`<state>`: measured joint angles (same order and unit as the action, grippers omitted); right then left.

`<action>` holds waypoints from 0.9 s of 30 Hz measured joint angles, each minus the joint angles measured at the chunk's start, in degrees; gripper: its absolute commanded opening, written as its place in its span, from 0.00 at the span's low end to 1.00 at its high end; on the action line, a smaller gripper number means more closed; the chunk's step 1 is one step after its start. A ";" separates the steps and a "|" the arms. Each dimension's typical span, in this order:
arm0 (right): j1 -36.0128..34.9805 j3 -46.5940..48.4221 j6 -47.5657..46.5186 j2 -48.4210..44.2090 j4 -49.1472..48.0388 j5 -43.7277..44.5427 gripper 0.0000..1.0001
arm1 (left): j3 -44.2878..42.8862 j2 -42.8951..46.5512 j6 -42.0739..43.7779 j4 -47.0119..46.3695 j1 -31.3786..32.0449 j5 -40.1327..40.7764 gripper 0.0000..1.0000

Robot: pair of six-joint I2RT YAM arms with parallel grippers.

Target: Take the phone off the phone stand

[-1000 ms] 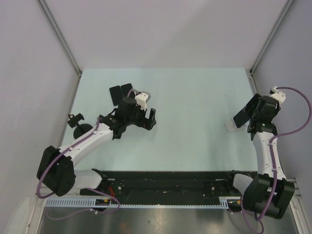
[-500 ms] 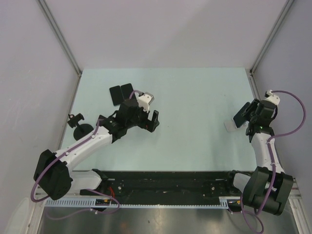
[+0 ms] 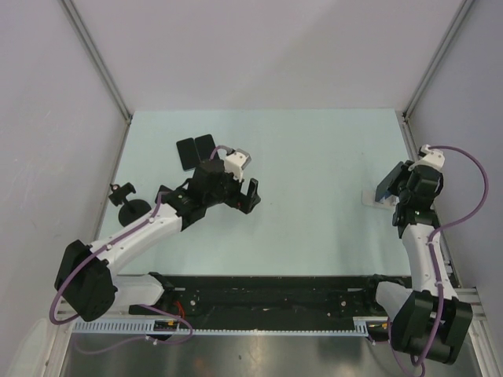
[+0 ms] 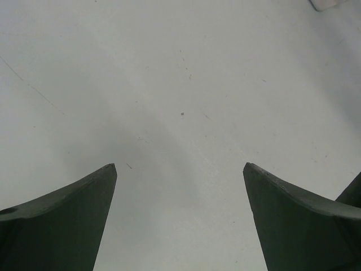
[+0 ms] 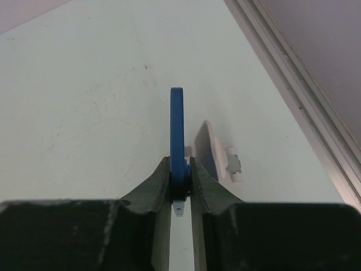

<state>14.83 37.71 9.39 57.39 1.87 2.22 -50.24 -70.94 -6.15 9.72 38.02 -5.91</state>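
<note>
The blue phone shows edge-on in the right wrist view, upright, with my right gripper shut on its lower end. The white phone stand sits just to the phone's right on the table; I cannot tell whether they touch. From above, the phone and the stand are at the table's right side, beside the right gripper. My left gripper hangs open over the middle-left of the table, and its wrist view shows only bare surface between the fingers of the left gripper.
Two flat black pads lie at the far left of the table. A small black mount stands near the left edge. A metal frame rail runs along the right edge, close to the stand.
My right gripper has closed onto the phone and the right arm has shifted a little to the left. The left arm has drifted slightly right, still open.
</note>
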 measured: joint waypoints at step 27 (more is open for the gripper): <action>-22.08 3.56 13.25 -0.31 -3.87 -30.60 0.00 | -12.00 -6.01 2.27 -4.90 9.81 -2.38 1.00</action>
<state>-7.25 41.28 22.63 57.08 -2.00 -28.38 -62.24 -76.95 -3.88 4.82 47.83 -8.29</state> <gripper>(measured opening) 0.188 0.996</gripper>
